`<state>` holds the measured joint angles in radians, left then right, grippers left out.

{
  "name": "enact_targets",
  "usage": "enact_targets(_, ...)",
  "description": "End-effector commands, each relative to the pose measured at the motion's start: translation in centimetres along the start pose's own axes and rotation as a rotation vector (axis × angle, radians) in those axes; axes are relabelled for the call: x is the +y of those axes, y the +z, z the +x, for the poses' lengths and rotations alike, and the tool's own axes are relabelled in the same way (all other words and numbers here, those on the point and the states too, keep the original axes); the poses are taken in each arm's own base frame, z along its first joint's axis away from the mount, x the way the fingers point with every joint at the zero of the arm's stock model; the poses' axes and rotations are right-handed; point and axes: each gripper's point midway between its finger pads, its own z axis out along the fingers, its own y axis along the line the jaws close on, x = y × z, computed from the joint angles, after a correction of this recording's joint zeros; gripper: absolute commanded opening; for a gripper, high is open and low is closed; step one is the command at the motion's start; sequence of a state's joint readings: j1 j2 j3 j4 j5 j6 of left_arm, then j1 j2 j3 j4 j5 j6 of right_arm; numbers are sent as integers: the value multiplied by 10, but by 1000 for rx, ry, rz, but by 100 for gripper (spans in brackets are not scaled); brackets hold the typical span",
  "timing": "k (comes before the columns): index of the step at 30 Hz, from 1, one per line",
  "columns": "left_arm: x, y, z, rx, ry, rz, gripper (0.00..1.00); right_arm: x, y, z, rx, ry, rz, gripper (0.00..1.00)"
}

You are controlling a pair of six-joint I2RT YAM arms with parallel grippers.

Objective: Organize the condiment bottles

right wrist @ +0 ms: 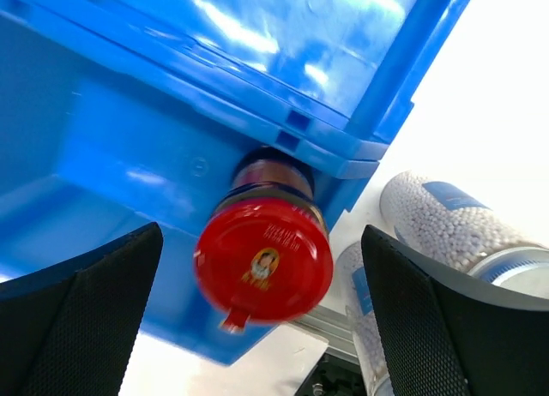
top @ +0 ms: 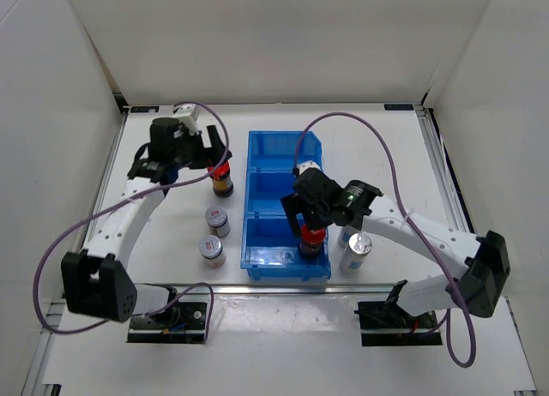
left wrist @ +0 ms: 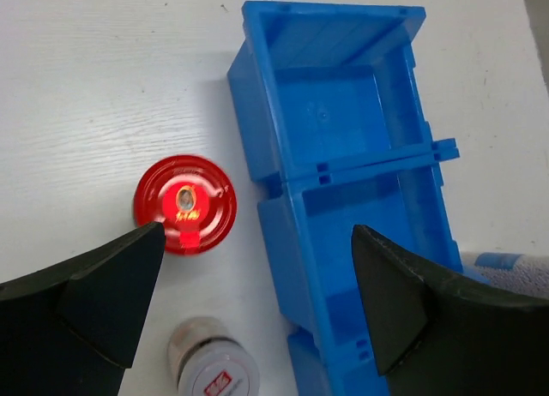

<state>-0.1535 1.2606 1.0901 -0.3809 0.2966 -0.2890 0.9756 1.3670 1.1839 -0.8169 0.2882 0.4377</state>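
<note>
One dark red-capped bottle [top: 222,180] stands on the table left of the blue bin [top: 273,135]. My left gripper [top: 214,162] is open just above it; in the left wrist view its cap [left wrist: 184,203] lies by the left finger [left wrist: 86,302]. The other red-capped bottle [top: 313,240] stands in the bin's near compartment, under my right gripper [top: 307,218]. In the right wrist view the cap [right wrist: 264,257] sits between the wide-open fingers [right wrist: 86,310], touching neither. Two short silver-lidded jars [top: 217,220] [top: 211,250] stand left of the bin. Two pale silver-capped bottles [top: 356,250] [top: 346,236] stand right of it.
The bin's far and middle compartments [left wrist: 343,147] hold nothing. The bin wall [right wrist: 129,156] is close to the right fingers. One short jar [left wrist: 214,366] lies below the left gripper [left wrist: 257,285]. The pale bottles [right wrist: 446,220] [right wrist: 364,310] stand close beside the bin's right side. White walls enclose the table.
</note>
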Motion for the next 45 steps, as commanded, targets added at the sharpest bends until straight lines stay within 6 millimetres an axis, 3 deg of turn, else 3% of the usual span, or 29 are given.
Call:
enact_targets(1,9,24,0,34,39,-104,100,6,-38,-35,-141,23,-50,100)
enact_targets(8,50,60,36,158,8,-324,100,-7,-87,-50,-242,16,-58,100)
enact_targets(15,58,82,64,218,-23,-311,99,-30,-111,-44,-270,5,6,100)
enact_targets(18,59,92,70,246,-28,-305,89,-40,-108,-34,-256,10,49,100)
enact_targets(20,58,93,71,257,-31,-299,76,-50,-100,-23,-220,26,94,100)
enact_targets(21,58,92,70,260,-31,-300,63,-52,-97,-21,-212,39,103,100)
enact_targets(25,49,71,40,185,-18,-311,43,-61,-91,-5,-169,65,123,100)
enact_targets(26,38,53,20,131,-13,-294,36,-62,-88,-2,-156,78,124,100)
enact_targets(28,23,32,-3,68,-1,-276,33,-67,-86,6,-149,96,134,100)
enact_targets(29,5,10,-29,-5,24,-241,30,-74,-83,9,-134,124,155,100)
enact_targets(31,-18,-14,-35,-4,49,-191,27,-81,-81,15,-127,152,172,100)
enact_targets(32,-40,-32,-48,-41,66,-138,24,-87,-78,17,-120,181,189,100)
enact_targets(34,-60,-49,-38,-1,81,-79,23,-94,-76,20,-110,208,201,100)
enact_targets(35,-80,-64,-35,-9,90,-21,21,-96,-76,24,-106,227,200,100)
enact_targets(37,-98,-70,-13,30,90,47,19,-103,-73,26,-97,250,221,100)
enact_targets(38,-116,-79,-5,38,89,105,18,-104,-73,26,-93,258,218,100)
enact_targets(41,-140,-86,24,86,110,176,18,-112,-73,28,-80,281,234,100)
enact_targets(44,-155,-82,47,126,116,211,18,-115,-70,29,-61,311,233,100)
enact_targets(45,-169,-78,60,162,142,245,18,-117,-66,33,-41,320,236,100)
